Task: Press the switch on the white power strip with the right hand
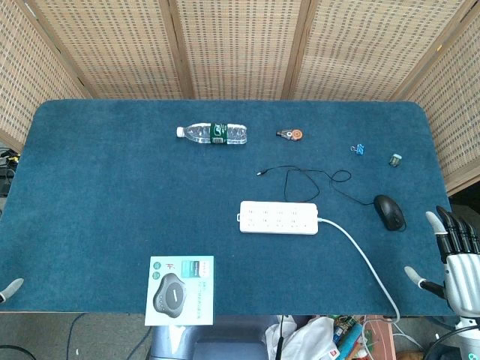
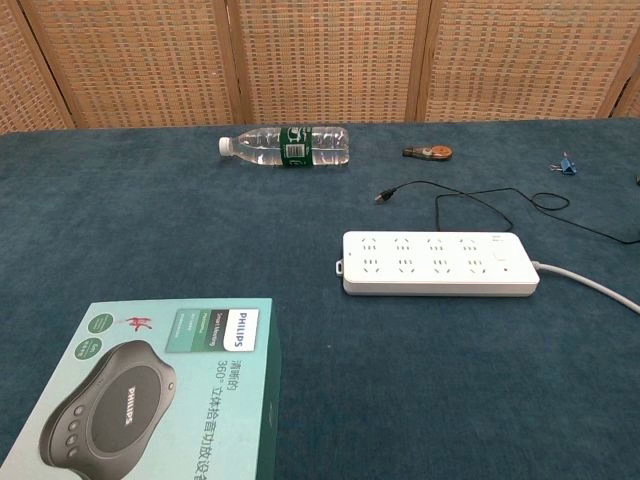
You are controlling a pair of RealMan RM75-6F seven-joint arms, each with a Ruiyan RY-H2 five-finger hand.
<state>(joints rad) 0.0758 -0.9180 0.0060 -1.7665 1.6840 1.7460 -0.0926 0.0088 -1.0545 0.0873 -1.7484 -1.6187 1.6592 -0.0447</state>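
The white power strip [image 1: 278,218] lies flat on the blue table, right of centre. In the chest view the power strip [image 2: 440,264] shows its switch [image 2: 503,256] at the right end, where the white cord [image 1: 361,256] leaves it. My right hand [image 1: 454,255] hovers at the table's right front edge, fingers spread and holding nothing. It is well to the right of the strip and apart from it. Of my left hand [image 1: 10,289] only a fingertip shows, at the left front edge. Neither hand appears in the chest view.
A black mouse [image 1: 389,211] sits between the strip and my right hand, its thin black cable [image 1: 304,178] looping behind the strip. Further back lie a water bottle [image 1: 214,134], a correction tape [image 1: 290,135] and a blue clip [image 1: 358,149]. A Philips box [image 1: 180,290] is front left.
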